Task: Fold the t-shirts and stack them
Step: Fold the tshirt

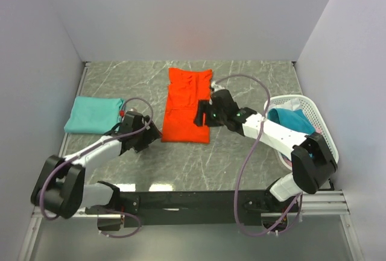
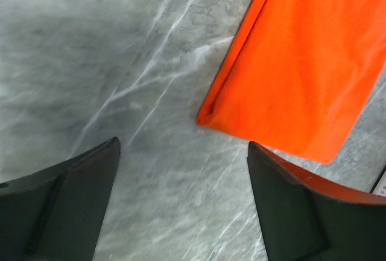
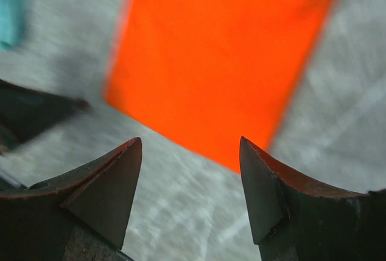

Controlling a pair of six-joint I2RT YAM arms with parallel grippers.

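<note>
Left end effector (image 2: 183, 152) and right end effector (image 3: 190, 146) hang apart, empty, flanking the orange t-shirt (image 1: 188, 107) at its near edge.

Reaches both arms forward. Holds left hand (image 2: 184, 146) open, empty, just off orange-red t-shirt's (image 1: 184, 107) near-left corner; right hand (image 3: 190, 143) open, empty, above its right edge.

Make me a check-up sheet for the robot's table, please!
Surface: grey marbled tabletop, no spills seen.
Job's things: bright orange-red t-shirt folded into a long strip, centre; teal-turquoise t-shirt folded, left.
Clutter: white plastic lattice basket at right, teal cloth inside.
Grippers: left gripper and right gripper both open, empty, beside the orange shirt.
Cables: purplish cables hang in loose loops.
Surroundings: plain white walls on three sides.
</note>
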